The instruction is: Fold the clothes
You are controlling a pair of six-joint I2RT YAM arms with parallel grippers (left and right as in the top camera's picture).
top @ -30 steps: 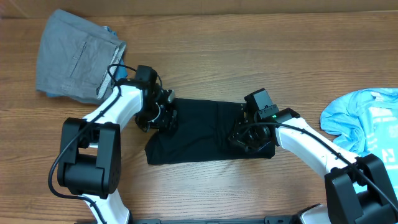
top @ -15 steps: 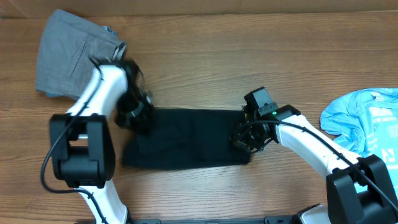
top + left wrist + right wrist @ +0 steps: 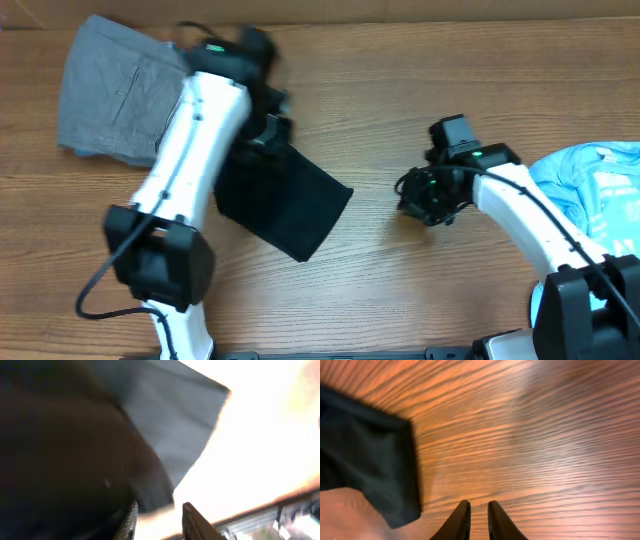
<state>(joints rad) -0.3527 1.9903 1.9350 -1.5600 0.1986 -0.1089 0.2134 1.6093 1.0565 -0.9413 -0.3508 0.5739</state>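
Black on wood: the black T-shirt [image 3: 285, 205] hangs folded into a tilted rectangle above the wooden table [image 3: 400, 90]. Writing first. The light-blue T-shirt [image 3: 590, 190], bunched well to the right of the black one at the table's edge, carries a white print, too small to read from overhead. Up and to the left of the black shirt lies the grey garment [image 3: 115, 90], with a stitched seam running down it. The left gripper [image 3: 268, 128] sits at the black shirt's upper corner, its jaws hidden from above. Its own wrist camera is badly blurred, yet it shows two fingers [image 3: 131, 519] standing apart with bright table between them and dark cloth filling the frame beside one of them. The right gripper [image 3: 425, 195] hangs over bare wood to the right of the black shirt, apart from it. Only its wrist view shows the fingers [image 3: 461, 520] drawn almost together, a thin slit, nothing in it, and the shirt's corner off to one side.
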